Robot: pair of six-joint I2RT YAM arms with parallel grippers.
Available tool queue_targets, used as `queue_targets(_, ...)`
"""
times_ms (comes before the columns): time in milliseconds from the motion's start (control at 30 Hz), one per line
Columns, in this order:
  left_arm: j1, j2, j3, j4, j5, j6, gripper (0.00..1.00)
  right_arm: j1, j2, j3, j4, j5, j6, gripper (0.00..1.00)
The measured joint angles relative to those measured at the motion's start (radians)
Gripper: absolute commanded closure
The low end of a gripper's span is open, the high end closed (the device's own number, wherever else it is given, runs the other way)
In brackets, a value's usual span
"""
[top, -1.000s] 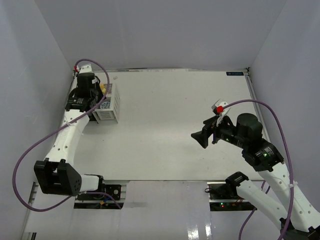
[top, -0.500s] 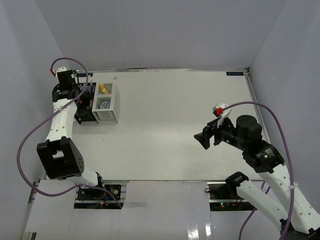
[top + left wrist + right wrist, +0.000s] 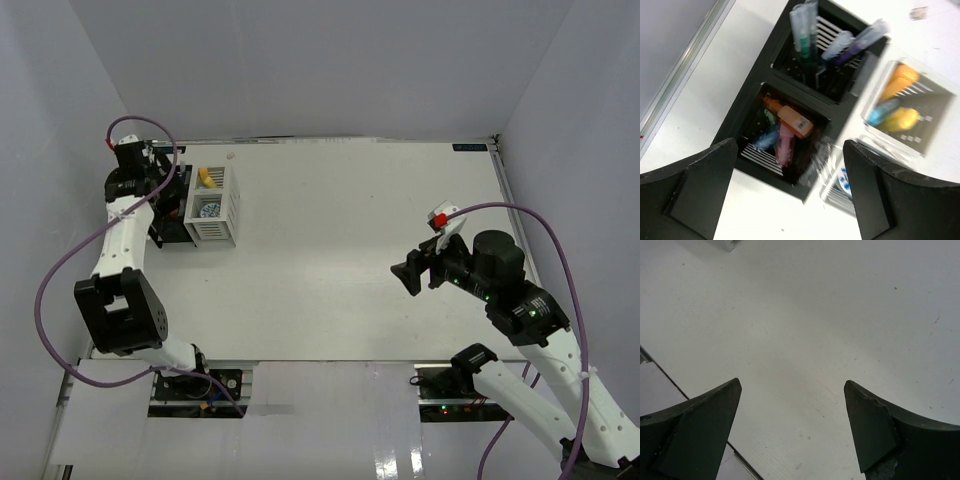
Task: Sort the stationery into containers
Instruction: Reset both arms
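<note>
Now both grippers are standing open and empty, and the stationery is sitting in the two organizers.

Left gripper (image 3: 790, 145) is hovering over the black organizer (image 3: 751, 107), fingers spread wide with nothing between them. An orange marker (image 3: 795, 120) and a pink marker (image 3: 785, 147) are lying in one of its compartments, and pens (image 3: 807, 35) are standing in the other. Just beside it, the white organizer (image 3: 927, 145) is holding a yellow marker (image 3: 905, 120) and a blue marker (image 3: 882, 111), with the tape roll (image 3: 209, 210) in its other compartment. Right gripper (image 3: 792, 385) is hanging over the table (image 3: 350, 230), jaws apart, well away from both.
</note>
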Motion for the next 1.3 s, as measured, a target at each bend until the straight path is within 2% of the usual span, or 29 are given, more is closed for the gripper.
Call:
queue_targets(133, 0.001, -0.120, 0.000, 0.000, 0.063, 0.022, 0.02, 0.000, 0.001, 0.026, -0.014, 0.061, 0.013, 0.10)
queue_targets(433, -0.051, -0.652, -0.040, 0.065, 0.208, 0.041, 0.02, 0.038, -0.001, 0.214, -0.024, 0.355, 0.021, 0.10)
queue_targets(633, -0.079, -0.924, -0.141, 0.040, 0.286, 0.088, 0.02, 0.054, -0.104, 0.277, -0.002, 0.498, -0.007, 0.10)
queue_targets(900, -0.079, -1.094, -0.162, -0.106, 0.343, 0.153, 0.02, 0.054, -0.275, 0.276, 0.014, 0.617, -0.060, 0.10)
queue_targets(1300, -0.079, -1.177, -0.150, -0.276, 0.353, 0.159, 0.02, 0.060, -0.292, 0.241, 0.018, 0.663, -0.077, 0.10)
